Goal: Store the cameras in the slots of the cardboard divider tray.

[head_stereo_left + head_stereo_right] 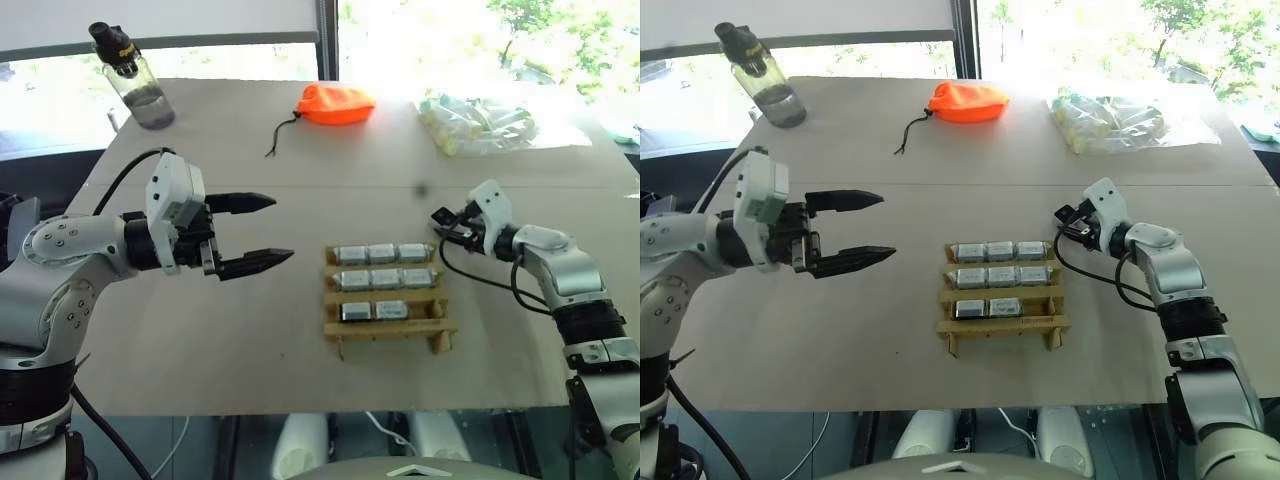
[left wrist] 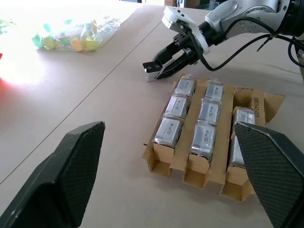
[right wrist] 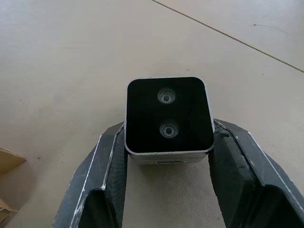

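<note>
The cardboard divider tray (image 1: pixel 437 327) lies on the table in front of me, with several silver-grey cameras (image 1: pixel 384 280) lying in its rows. To the right of the tray's far corner, my right gripper (image 1: pixel 441 223) is down at the tabletop. It is shut on one camera (image 3: pixel 168 116), whose black face with two lenses points at the wrist camera, a finger pressed on each side. That same camera (image 2: pixel 149 72) sits at the tabletop just beyond the tray. My left gripper (image 1: pixel 281 228) hovers left of the tray, open and holding nothing.
A clear bottle (image 1: pixel 135 75) stands at the far left corner. An orange pouch (image 1: pixel 335 103) with a cord lies at the far middle. A clear bag of pale tubes (image 1: pixel 480 122) lies at the far right. The table's front edge (image 1: pixel 330 408) runs on the near side of the tray.
</note>
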